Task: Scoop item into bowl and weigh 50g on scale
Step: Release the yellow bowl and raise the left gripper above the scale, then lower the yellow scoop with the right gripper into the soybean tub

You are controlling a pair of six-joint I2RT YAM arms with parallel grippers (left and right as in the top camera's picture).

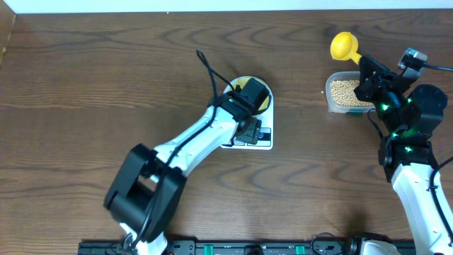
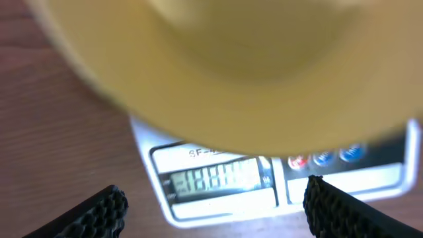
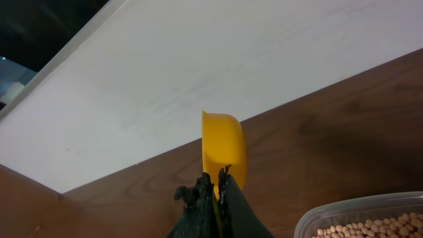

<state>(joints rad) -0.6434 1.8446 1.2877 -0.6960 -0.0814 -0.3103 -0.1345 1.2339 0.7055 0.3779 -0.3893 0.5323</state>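
Observation:
The pale-yellow bowl (image 1: 238, 82) sits on the white scale (image 1: 265, 144) at mid table, mostly hidden under my left arm. In the left wrist view the bowl (image 2: 251, 66) is a close blur above the scale's lit display (image 2: 218, 178). My left gripper (image 1: 249, 132) is open and empty over the display edge, and its fingers frame the display in the left wrist view (image 2: 215, 215). My right gripper (image 1: 366, 71) is shut on the handle of a bright yellow scoop (image 1: 344, 45), raised beyond the tub; the right wrist view shows the grip (image 3: 217, 182) and the scoop (image 3: 223, 149). Tan beans (image 1: 347, 91) fill a clear tub (image 1: 330, 98).
The tub with beans also shows at the lower right of the right wrist view (image 3: 344, 215). The white far border of the table (image 3: 198, 73) lies behind the scoop. A black rail with connectors (image 1: 248, 248) runs along the near edge.

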